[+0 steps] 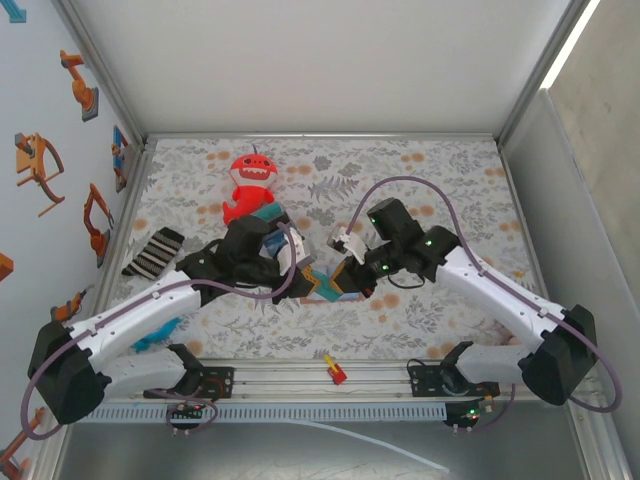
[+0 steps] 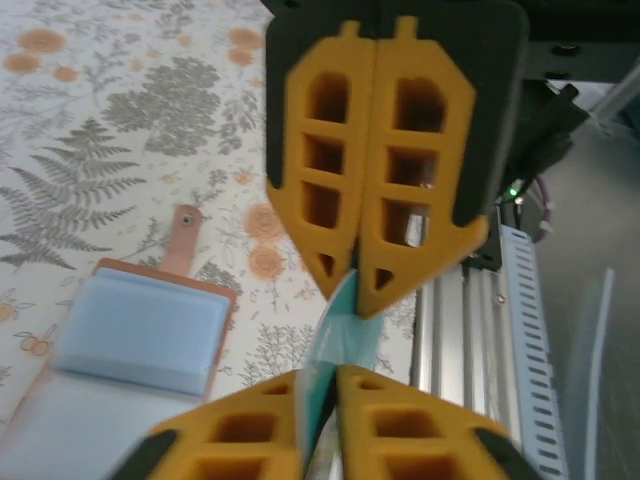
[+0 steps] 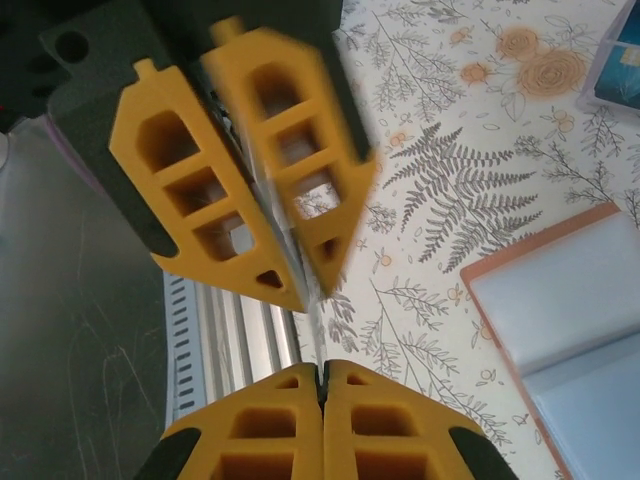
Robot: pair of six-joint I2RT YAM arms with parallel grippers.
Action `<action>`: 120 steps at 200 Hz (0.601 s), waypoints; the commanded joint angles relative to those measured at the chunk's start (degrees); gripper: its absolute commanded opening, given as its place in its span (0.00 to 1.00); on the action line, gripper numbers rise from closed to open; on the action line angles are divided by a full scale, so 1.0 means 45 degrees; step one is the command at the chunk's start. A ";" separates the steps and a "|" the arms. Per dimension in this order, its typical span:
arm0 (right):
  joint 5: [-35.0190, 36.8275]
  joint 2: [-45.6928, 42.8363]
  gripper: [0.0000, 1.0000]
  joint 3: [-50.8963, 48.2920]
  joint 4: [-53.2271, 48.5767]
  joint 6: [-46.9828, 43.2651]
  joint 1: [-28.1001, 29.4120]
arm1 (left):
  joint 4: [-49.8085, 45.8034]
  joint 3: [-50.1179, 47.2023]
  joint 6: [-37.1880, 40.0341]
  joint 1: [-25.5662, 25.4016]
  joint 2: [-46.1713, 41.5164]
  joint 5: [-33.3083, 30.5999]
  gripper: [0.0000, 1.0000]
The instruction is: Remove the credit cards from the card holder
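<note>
Teal card [image 2: 345, 325] edge in left gripper [image 2: 317, 373]

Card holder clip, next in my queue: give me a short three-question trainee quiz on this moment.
1. True or false: the card holder lies open on the table.
2. The left tool and right tool are: A) both shut on the teal card B) both open C) one open, one shut.
3. What colour is the card holder's inside?
Key: 1 true; 2 A; 3 pale blue.
</note>
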 commanded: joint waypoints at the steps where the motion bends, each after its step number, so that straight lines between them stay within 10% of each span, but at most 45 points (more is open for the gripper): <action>1: -0.0548 0.0122 0.00 0.0524 -0.0340 -0.0481 0.0081 | -0.0401 0.0352 0.0468 0.0045 0.0029 0.0750 0.00; 51: 0.0904 -0.0887 0.37 -0.0154 0.0755 0.0497 0.0044 | 0.0059 -0.0313 0.0058 0.0074 -0.0822 0.0102 0.00; 120: 0.2240 -0.3002 0.50 -0.2269 0.4395 0.3662 0.0020 | 0.3513 -0.2399 -0.3288 0.0054 -0.4168 -0.2858 0.00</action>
